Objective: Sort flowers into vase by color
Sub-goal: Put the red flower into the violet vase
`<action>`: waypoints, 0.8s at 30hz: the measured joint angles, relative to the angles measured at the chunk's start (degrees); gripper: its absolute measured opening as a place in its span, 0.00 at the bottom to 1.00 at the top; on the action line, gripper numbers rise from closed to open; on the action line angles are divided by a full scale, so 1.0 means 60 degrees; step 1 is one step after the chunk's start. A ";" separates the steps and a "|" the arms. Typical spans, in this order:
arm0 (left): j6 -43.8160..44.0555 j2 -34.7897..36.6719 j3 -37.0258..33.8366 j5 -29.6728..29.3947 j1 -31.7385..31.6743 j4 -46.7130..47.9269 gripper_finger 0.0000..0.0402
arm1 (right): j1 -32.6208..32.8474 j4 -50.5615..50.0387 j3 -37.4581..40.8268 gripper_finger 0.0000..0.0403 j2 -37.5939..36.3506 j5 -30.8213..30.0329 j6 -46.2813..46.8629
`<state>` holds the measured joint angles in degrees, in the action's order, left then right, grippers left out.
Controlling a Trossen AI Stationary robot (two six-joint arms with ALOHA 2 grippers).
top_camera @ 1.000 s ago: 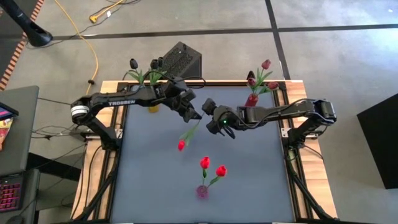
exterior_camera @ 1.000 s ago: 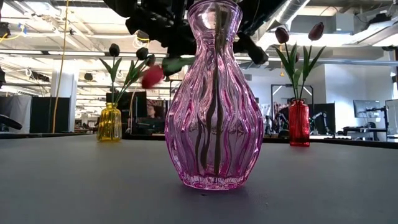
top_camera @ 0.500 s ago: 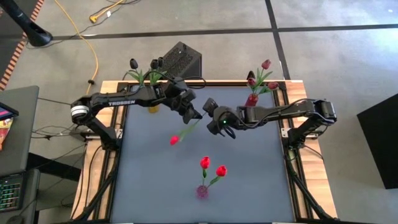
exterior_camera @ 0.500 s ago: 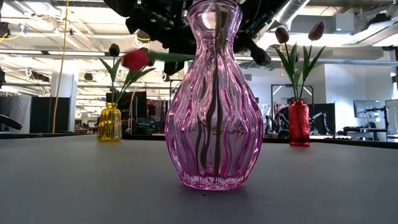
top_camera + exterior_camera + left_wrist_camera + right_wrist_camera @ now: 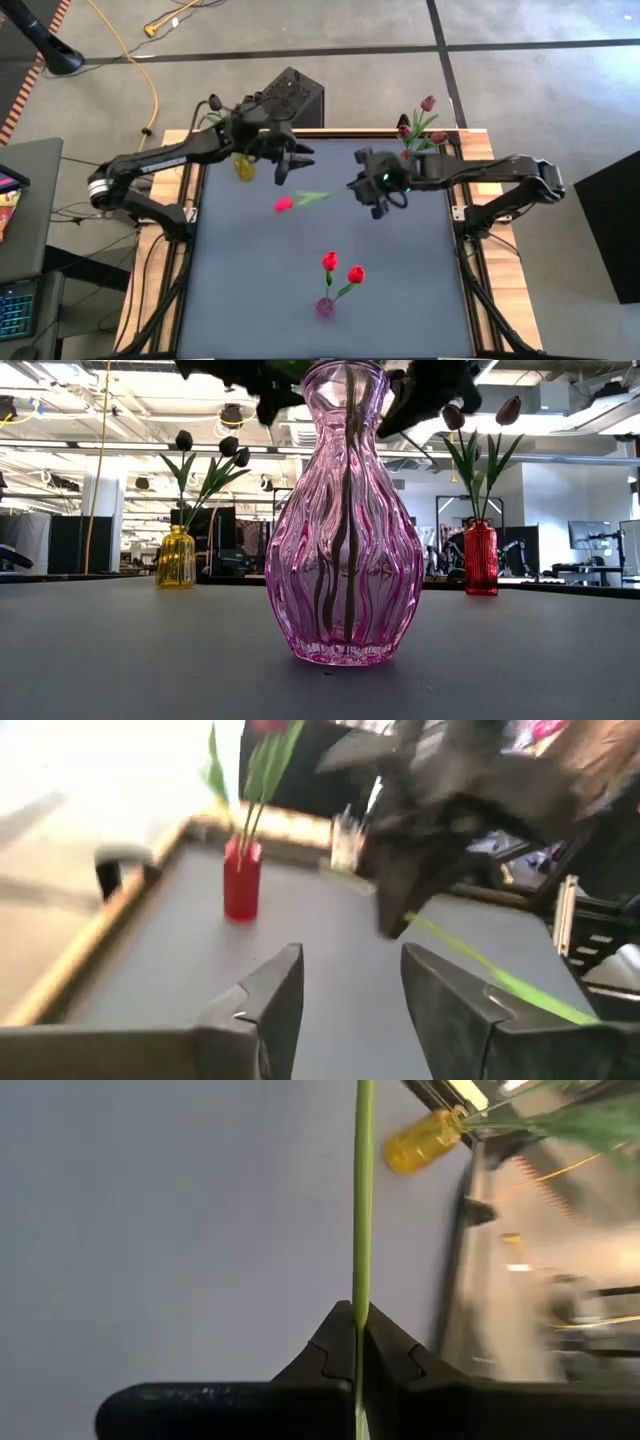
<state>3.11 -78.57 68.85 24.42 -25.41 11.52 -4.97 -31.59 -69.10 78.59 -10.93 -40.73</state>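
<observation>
Right hand (image 5: 352,188) clamped on tulip (image 5: 300,199) stem, roughly level, head toward left arm.

Red tulip (image 5: 284,204) held level, others upright in vases

Overhead looks straight down; the table-level camera sits close before the pink vase (image 5: 345,520), shared at 6 o'clock.

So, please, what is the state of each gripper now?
Left gripper: open, holding nothing.
Right gripper: closed on the stem of the red tulip.
</observation>
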 joint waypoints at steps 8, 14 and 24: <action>-0.0304 0.1331 -0.2302 -0.1198 0.0638 -0.3415 0.40 | -0.0826 0.0956 0.0000 0.06 -0.0492 0.4344 0.2709; -0.0284 0.1172 -0.4488 -0.1312 0.1614 -0.7910 0.40 | -0.0879 0.2617 0.0000 0.06 -0.0068 0.4743 0.4400; -0.1120 0.0901 -0.4665 -0.3590 0.2748 -0.9657 0.40 | -0.0885 0.3994 -0.0001 0.06 0.0669 0.4795 0.5399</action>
<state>-3.61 -73.17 40.86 2.88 -8.92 -46.42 -10.28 -7.63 -69.11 82.60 17.84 -8.33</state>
